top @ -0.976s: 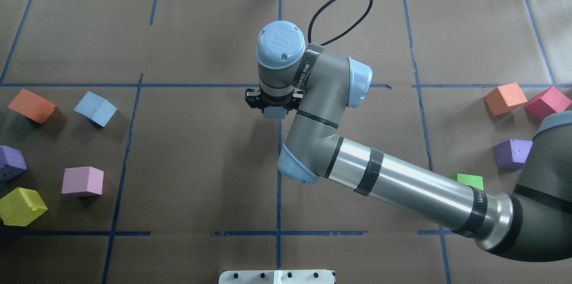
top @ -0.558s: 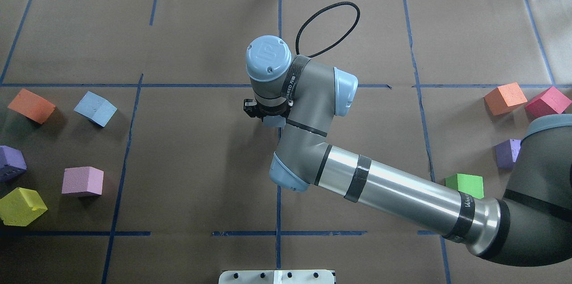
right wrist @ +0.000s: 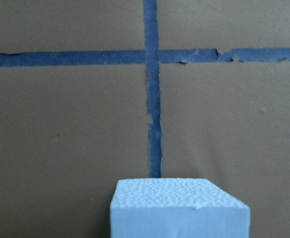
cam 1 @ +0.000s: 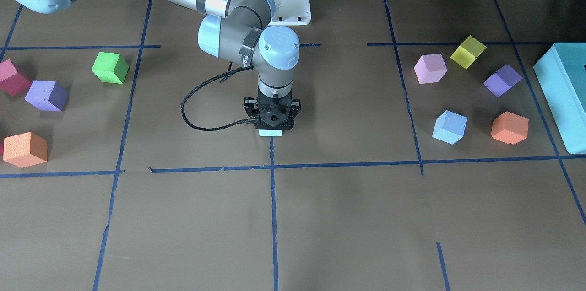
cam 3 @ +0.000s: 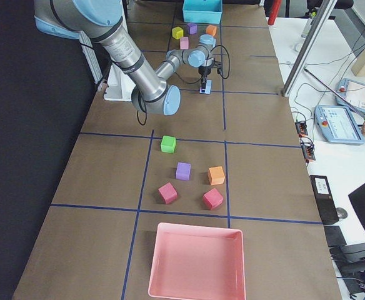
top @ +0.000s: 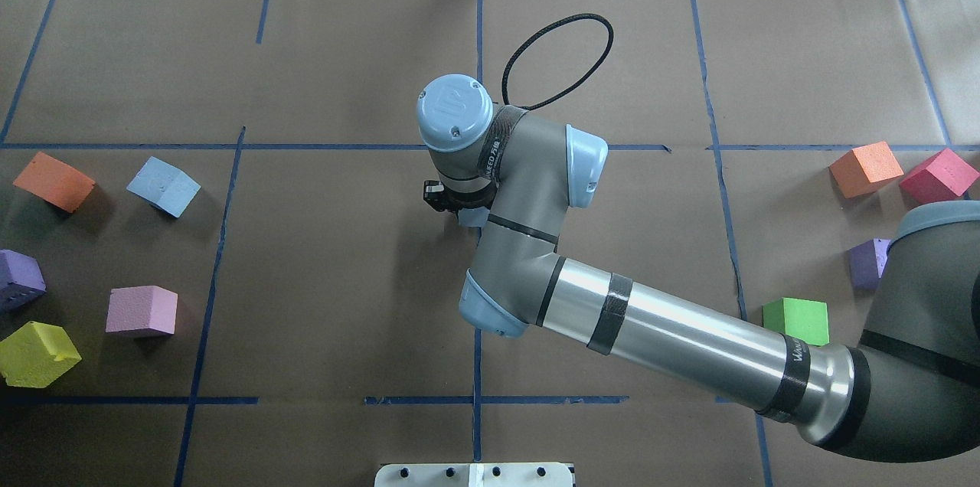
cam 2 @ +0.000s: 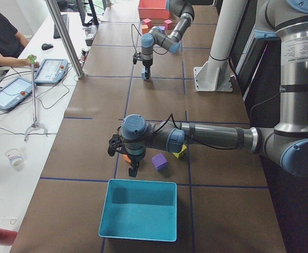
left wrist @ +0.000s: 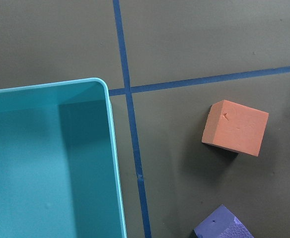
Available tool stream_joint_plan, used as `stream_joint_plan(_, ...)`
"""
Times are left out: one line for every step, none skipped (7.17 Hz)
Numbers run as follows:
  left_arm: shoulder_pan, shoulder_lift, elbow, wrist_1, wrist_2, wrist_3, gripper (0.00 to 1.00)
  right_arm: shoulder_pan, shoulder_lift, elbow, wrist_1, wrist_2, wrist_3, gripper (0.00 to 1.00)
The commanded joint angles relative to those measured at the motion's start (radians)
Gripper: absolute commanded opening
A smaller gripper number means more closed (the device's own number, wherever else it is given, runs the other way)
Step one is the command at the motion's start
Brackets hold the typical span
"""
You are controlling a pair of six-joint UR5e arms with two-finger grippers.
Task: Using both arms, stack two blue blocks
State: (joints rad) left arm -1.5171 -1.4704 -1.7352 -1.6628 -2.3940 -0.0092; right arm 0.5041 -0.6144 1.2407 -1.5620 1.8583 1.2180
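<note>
My right gripper is shut on one pale blue block and holds it low over the centre tape line; the overhead view shows a corner of the block under the wrist. The right wrist view shows its pitted top; I cannot tell whether it touches the table. The second blue block lies tilted at the table's left, far from both grippers, and also shows in the front view. My left gripper shows only in the exterior left view, above an orange cube; I cannot tell its state.
A teal box stands at the left end, also in the left wrist view. Orange, purple, pink and yellow cubes lie left. Orange, red and green cubes lie right.
My right wrist has moved down with the blue block still held. The other cubes have not moved.
</note>
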Motion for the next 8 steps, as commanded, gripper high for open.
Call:
stream_joint_plan(0.000, -0.001, 0.003, 0.000, -0.026, 0.002, 1.00, -0.001, 0.001, -0.001, -0.003, -0.001, 0.000, 0.23)
stream_joint_plan(0.000, -0.001, 0.003, 0.000, -0.034, 0.002, 1.00, -0.001, 0.002, -0.001, 0.000, 0.001, -0.002, 0.24)
stream_joint_plan(0.000, -0.001, 0.002, 0.000, -0.034, 0.000, 1.00, -0.001, 0.002, -0.001, 0.002, -0.001, -0.008, 0.24)
stream_joint_plan(-0.002, -0.001, 0.002, 0.000, -0.034, 0.000, 1.00, -0.002, 0.002, -0.001, 0.004, -0.001, -0.009, 0.24)
stream_joint_plan(-0.002, 0.001, 0.002, 0.000, -0.034, 0.000, 1.00, -0.007, 0.001, -0.001, 0.004, -0.001, -0.009, 0.25)
stream_joint_plan(0.000, 0.001, 0.002, 0.000, -0.036, 0.000, 1.00, -0.009, 0.001, -0.001, 0.004, -0.001, -0.009, 0.48)
stream_joint_plan(-0.002, 0.001, 0.002, 0.000, -0.036, 0.000, 1.00, -0.010, 0.001, -0.001, 0.002, -0.001, -0.014, 0.99)
stream_joint_plan(-0.002, 0.001, 0.003, -0.002, -0.036, 0.002, 1.00, -0.010, 0.001, 0.000, 0.002, -0.001, -0.017, 0.99)
